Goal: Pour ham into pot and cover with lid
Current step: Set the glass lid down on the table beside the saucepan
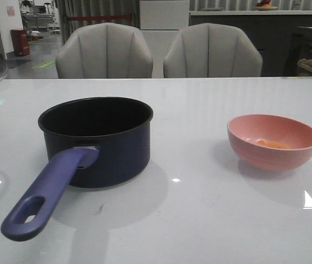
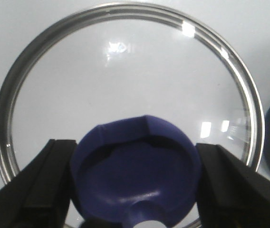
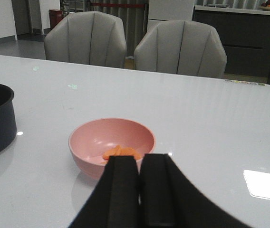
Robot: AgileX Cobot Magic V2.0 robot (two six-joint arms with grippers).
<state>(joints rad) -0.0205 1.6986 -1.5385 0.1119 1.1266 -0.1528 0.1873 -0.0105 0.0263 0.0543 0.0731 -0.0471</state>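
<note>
Front view: ham (image 1: pixel 273 144) lies in bowl (image 1: pixel 273 142).

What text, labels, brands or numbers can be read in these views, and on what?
None can be read.
Pot, its handle, pink bowl, lid and its knob: no print or marks visible.
Pale sign on the far wall: too small and blurred to read.

Wide bare table (image 1: pixel 200 220) between pot (image 1: pixel 98 140) and pink bowl (image 1: pixel 273 142); pot mouth uncovered; long handle (image 1: pixel 49 192) juts toward robot.
</note>
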